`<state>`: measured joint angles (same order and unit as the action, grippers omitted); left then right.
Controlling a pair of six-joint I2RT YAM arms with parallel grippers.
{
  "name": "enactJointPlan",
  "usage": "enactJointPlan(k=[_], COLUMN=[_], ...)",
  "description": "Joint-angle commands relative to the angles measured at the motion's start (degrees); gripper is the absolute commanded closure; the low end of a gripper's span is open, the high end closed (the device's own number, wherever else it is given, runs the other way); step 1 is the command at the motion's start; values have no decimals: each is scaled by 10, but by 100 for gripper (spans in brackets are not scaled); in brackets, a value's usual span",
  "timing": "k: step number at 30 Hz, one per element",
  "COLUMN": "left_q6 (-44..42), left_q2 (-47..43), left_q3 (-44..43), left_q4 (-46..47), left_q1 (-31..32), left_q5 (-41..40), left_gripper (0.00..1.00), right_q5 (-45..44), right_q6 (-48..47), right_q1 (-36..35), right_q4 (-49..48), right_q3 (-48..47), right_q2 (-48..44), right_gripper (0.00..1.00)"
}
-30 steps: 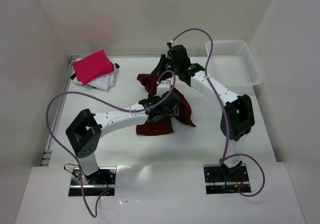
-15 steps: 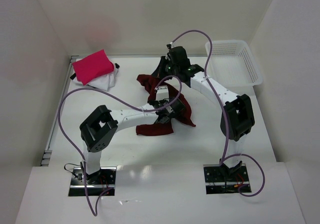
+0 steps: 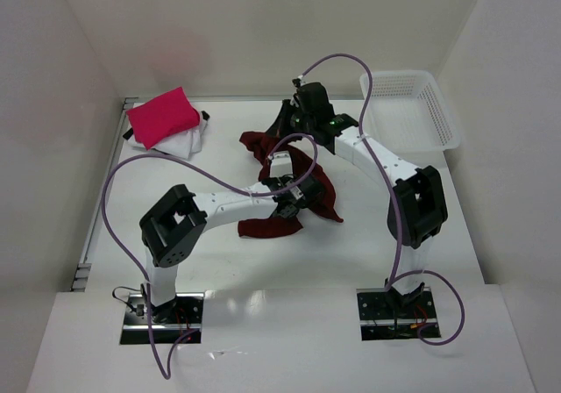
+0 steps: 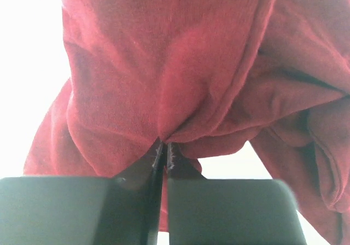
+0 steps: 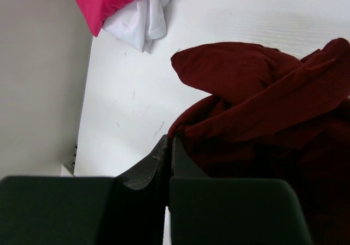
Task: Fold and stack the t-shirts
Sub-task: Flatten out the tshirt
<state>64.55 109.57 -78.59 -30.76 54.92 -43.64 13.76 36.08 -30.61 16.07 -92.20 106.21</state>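
Now gripping the maroon t-shirt point(image 3: 273, 226) at two places, with it crumpled near the middle of the bench point(image 3: 193, 200), well apart from the pink t-shirt point(image 3: 162, 117) folded on top of the white t-shirt point(image 3: 186, 144) at the far left corner and from the basket point(image 3: 412, 103) at the far right. Pinching a puckered fold of the near part with the left pincer point(image 4: 163, 146), tips pressed together and cloth bunching right at the seam between them. Pinching, as far as can be judged, an edge of the far part with the right pincer point(image 5: 168, 141), likewise pressed together and held above the bench, cloth running up to its tips from the right of the wrist view. Seen from above: heap stretched roughly far to near with a slight slant, right pincer at the far end, left pincer toward the near middle, so nearly one behind the other along that axis. Probably calling for the two grips to be drawn apart along it to spread the shirt flat before any fold; worth watching for a slipped hem or a sleeve trapped underneath. Stacking onto the pink one not yet begun.
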Motion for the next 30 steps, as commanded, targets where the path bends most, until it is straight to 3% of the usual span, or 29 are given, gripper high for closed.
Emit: enactJointPlan(k=[1, 7, 11, 15, 18, 23, 30], left_q6=[-12, -69, -124, -217, -272, -287, -246], left_q2=[-62, -182, -323, -439, -452, -439, -589], left_q3=[5, 40, 57, 18, -44, -128, -128], left_q4=[-18, -42, -71, -115, -198, -277, -270], left_q1=[1, 1, 1, -18, -18, -18, -23], left_q5=[-19, 13, 46, 135, 196, 237, 172], left_gripper=[100, 100, 100, 100, 100, 100, 100], right_q5=[-15, -44, -85, -132, -156, -156, -167], right_q6=[-9, -15, -15, -15, -7, 14, 14], right_q1=[-4, -4, -4, 1, 1, 1, -9], right_q4=[-17, 4, 15, 36, 49, 62, 127], right_q3=[-9, -22, -27, -27, -22, -2, -1], right_q2=[-44, -60, -97, -181, -236, -372, -502], right_gripper=[99, 100, 100, 100, 100, 100, 100])
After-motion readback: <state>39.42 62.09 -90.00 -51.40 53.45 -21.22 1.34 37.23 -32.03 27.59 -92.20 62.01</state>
